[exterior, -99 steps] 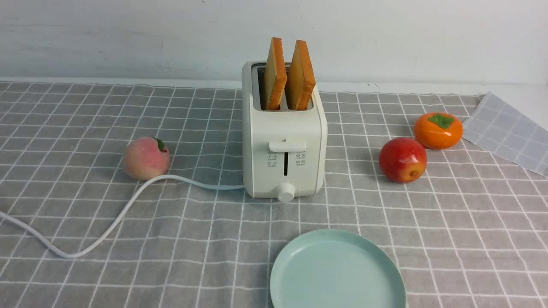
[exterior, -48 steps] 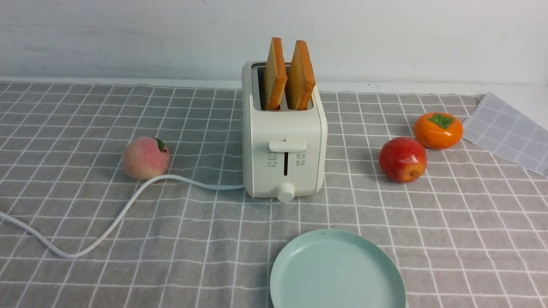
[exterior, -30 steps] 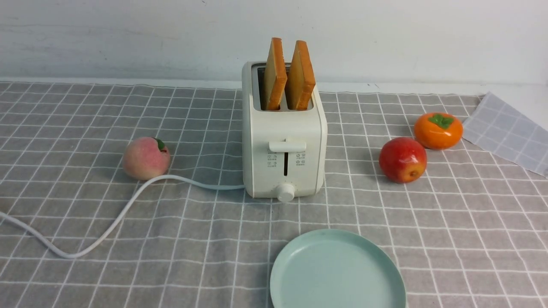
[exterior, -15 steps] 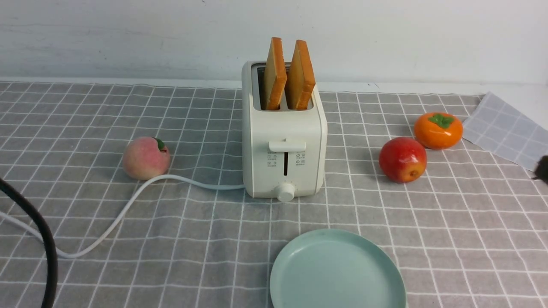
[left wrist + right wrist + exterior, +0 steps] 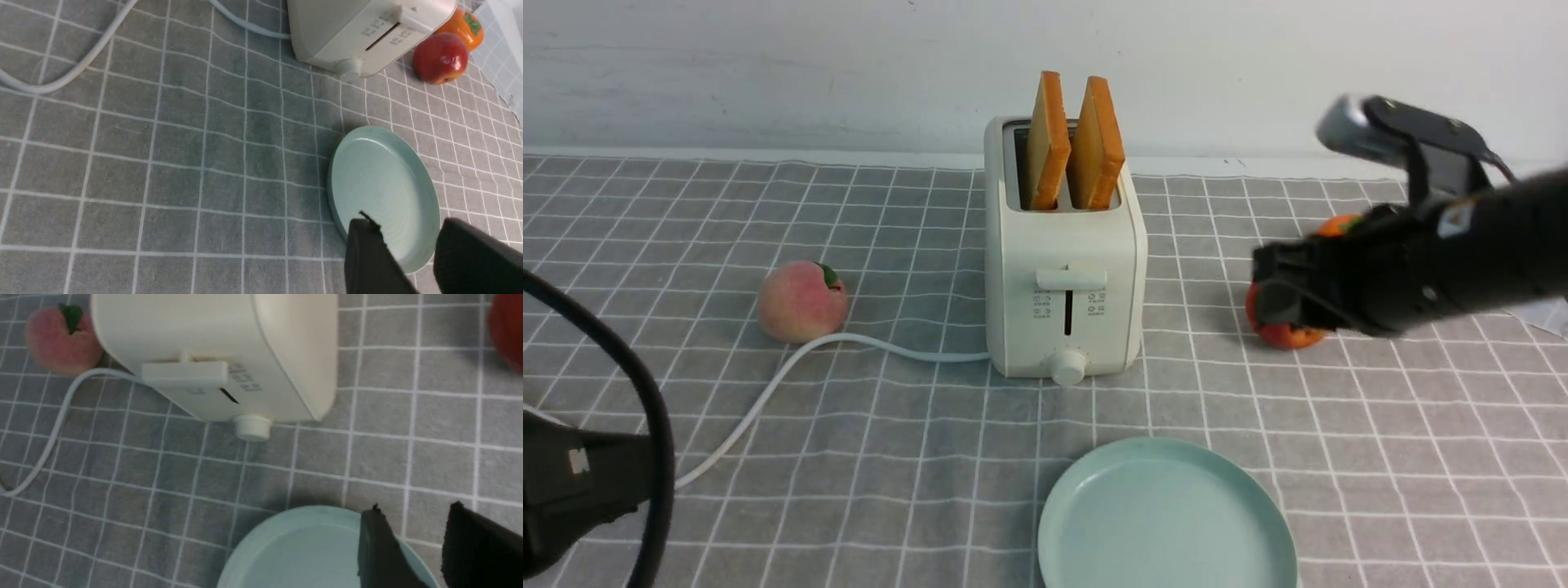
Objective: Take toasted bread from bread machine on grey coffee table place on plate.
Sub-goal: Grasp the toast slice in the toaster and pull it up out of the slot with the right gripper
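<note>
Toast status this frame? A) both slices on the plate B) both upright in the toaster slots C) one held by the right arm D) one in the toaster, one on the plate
B: both slices of toasted bread stand upright in the bread machine slots, and the plate holds nothing.

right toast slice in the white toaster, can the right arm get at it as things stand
Probably yes: the golden-brown right toast slice stands high out of the cream-white toaster, nothing above it, and the right pincer is open and empty.
</note>
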